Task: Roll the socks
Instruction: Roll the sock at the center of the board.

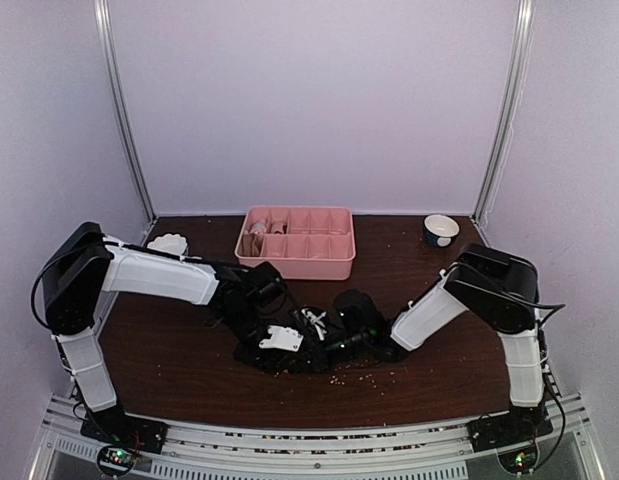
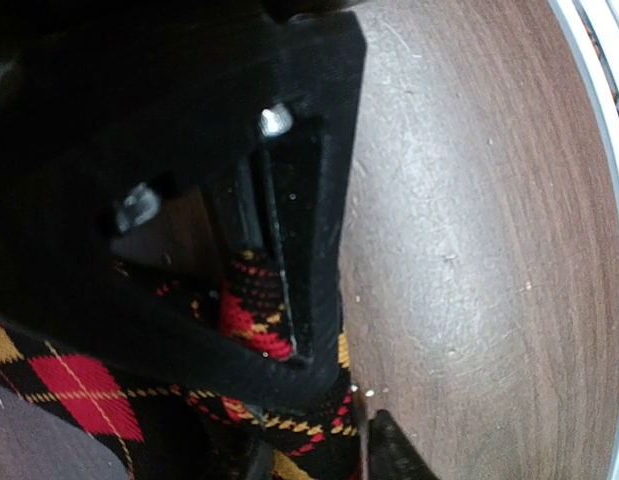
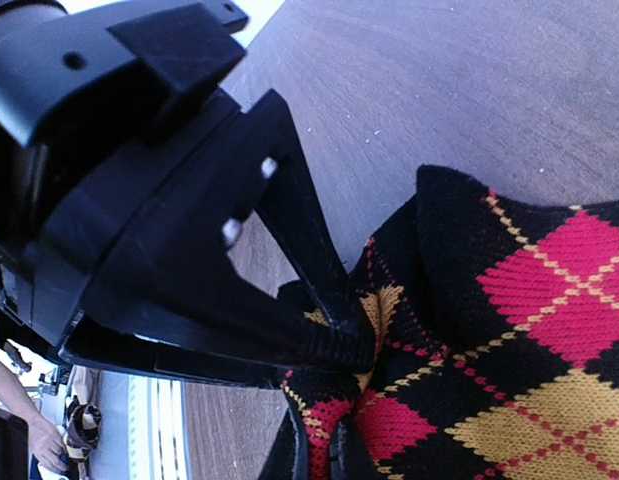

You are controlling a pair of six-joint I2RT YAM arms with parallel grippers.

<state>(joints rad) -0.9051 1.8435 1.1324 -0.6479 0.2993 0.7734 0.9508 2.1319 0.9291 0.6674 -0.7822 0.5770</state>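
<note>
A black argyle sock with red and yellow diamonds [image 3: 529, 330] lies bunched on the dark wood table at the near centre, and it also shows in the top view [image 1: 261, 353] and the left wrist view [image 2: 79, 390]. Both grippers meet over it. My right gripper [image 3: 322, 455] is shut on a fold of the sock, its fingertips nearly touching. My left gripper [image 2: 319, 450] grips a thicker wad of the same sock. Each wrist view shows the other arm's black fingers pinching the fabric just ahead. In the top view the left gripper [image 1: 301, 342] and right gripper [image 1: 329, 342] almost touch. No other socks are clearly visible.
A pink compartment tray [image 1: 297, 265] stands at the back centre, with something pale in its left compartments. A small bowl [image 1: 441, 230] sits at the back right and a white object [image 1: 169, 243] at the back left. Crumbs [image 1: 364, 378] dot the table near the front.
</note>
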